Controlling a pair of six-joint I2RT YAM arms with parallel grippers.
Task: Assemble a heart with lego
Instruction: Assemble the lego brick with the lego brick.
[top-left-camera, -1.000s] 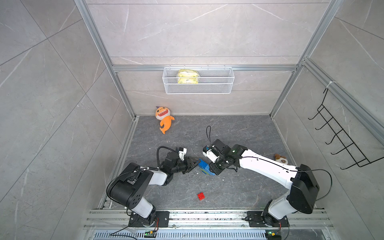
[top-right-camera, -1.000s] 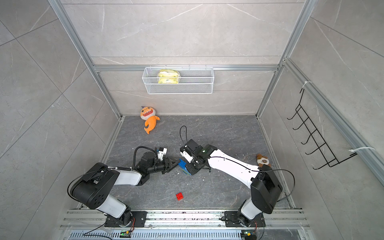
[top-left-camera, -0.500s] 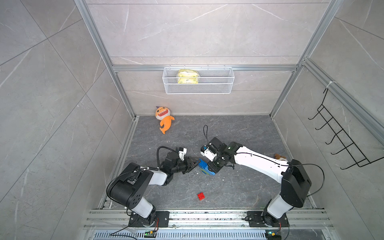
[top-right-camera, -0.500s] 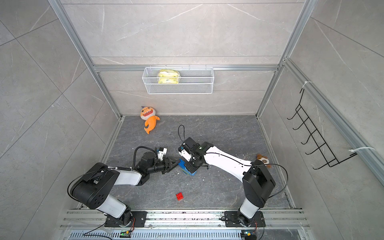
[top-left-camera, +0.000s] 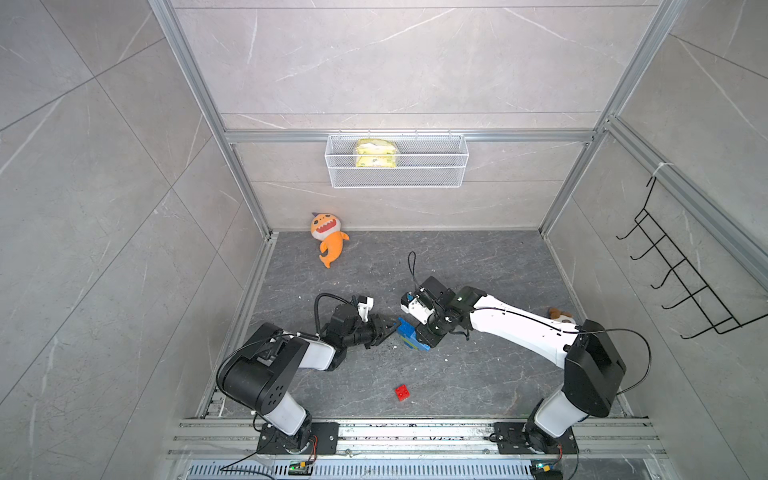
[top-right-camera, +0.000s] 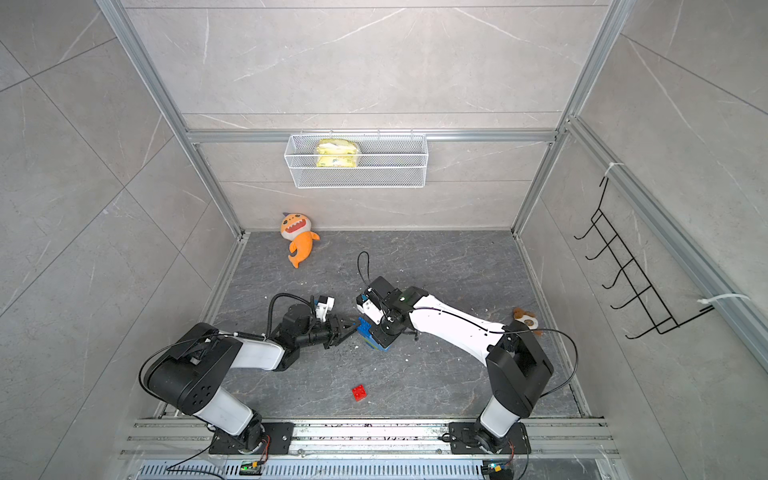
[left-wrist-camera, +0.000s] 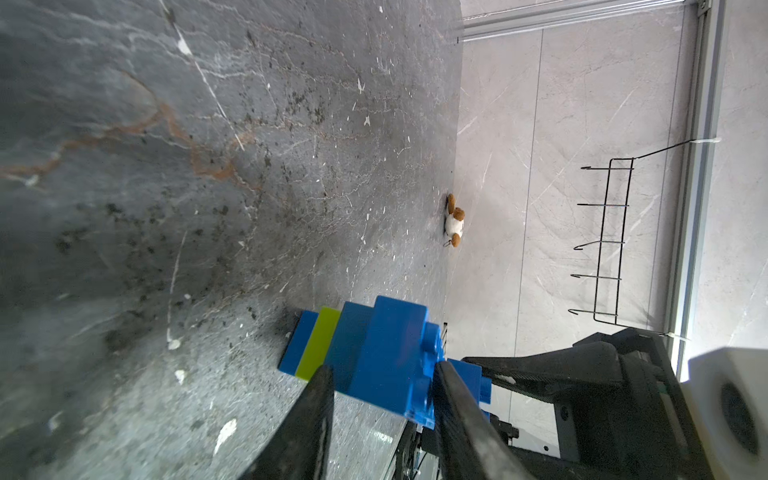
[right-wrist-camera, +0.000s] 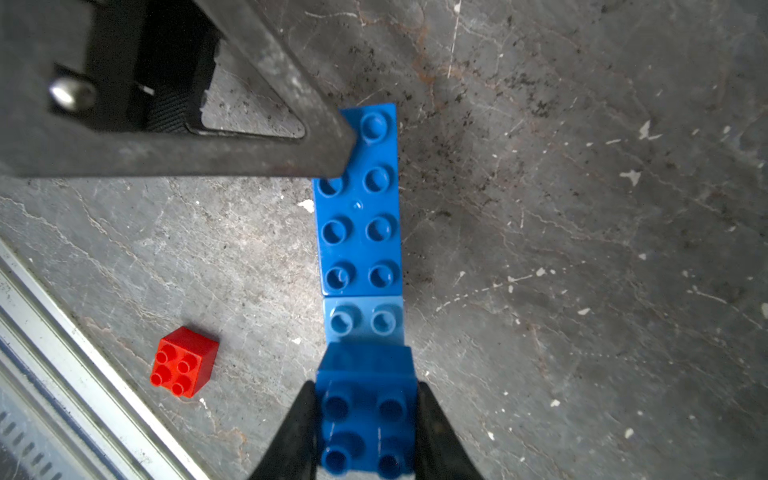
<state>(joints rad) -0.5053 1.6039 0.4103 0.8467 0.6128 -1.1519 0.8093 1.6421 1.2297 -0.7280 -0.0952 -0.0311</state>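
- Showed the heart (top-left-camera: 409, 336), a stepped stack of blue bricks with one lime-green brick (left-wrist-camera: 318, 345) low in it, standing on the grey floor (top-left-camera: 478, 382) between the two arms.
- Found the left gripper (left-wrist-camera: 383, 368) clamped on the end of the heart nearest that arm, with one finger (right-wrist-camera: 291, 137) over the top studs and the other at the edge of the lime-green brick.
- Found the right gripper (right-wrist-camera: 365, 388) clamped on a blue square brick (right-wrist-camera: 365, 419), studs up, at the opposite end of the heart and above its stud face; could not tell whether seated or just clear.
- Located the red brick (top-left-camera: 402, 392) loose on the floor, well apart from the heart, on its side nearer the arm bases.
- Located an orange plush fish (top-left-camera: 328, 241) far beyond the heart, toward the left arm's side.
- Located a small brown plush (left-wrist-camera: 455, 222) well apart from the heart, on the right arm's side.
- Noted a white wire basket (top-left-camera: 397, 183) hung well beyond and above the heart, with a yellow pack (top-left-camera: 375, 153) inside.
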